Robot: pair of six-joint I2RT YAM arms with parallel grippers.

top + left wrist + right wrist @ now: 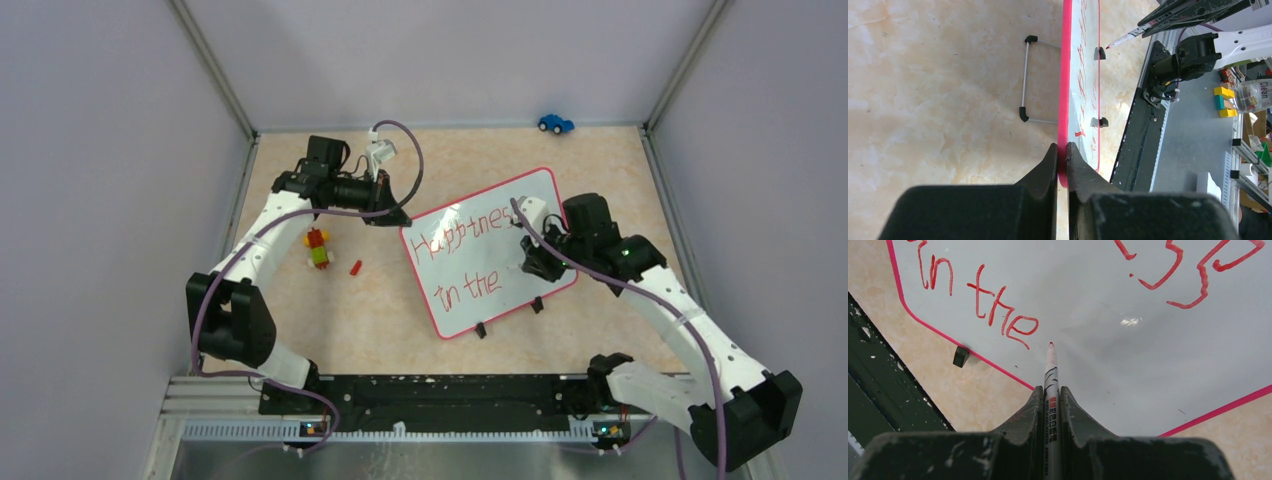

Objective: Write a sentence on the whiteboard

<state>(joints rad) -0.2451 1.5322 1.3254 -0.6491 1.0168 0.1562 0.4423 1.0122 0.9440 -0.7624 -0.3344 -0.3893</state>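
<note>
The whiteboard (470, 275), white with a thin red-pink frame, stands propped on the table on small black feet. The sentence (462, 255) in red reads "Happiness" above "in the"; no full stop shows. My left gripper (397, 217) is shut on the board's upper left frame edge (1063, 100), seen edge-on in the left wrist view. My right gripper (527, 262) is shut on a white marker (1050, 377). Its red tip (1050, 344) points at the bare board (1108, 360) just right of "the" (1000, 315); I cannot tell whether it touches.
A blue toy car (555, 123) sits at the back wall. A red, yellow and green brick toy (318, 247) and a small red piece (355, 267) lie left of the board. The board's wire stand (1024, 80) rests behind it. The black rail (430, 395) runs along the near edge.
</note>
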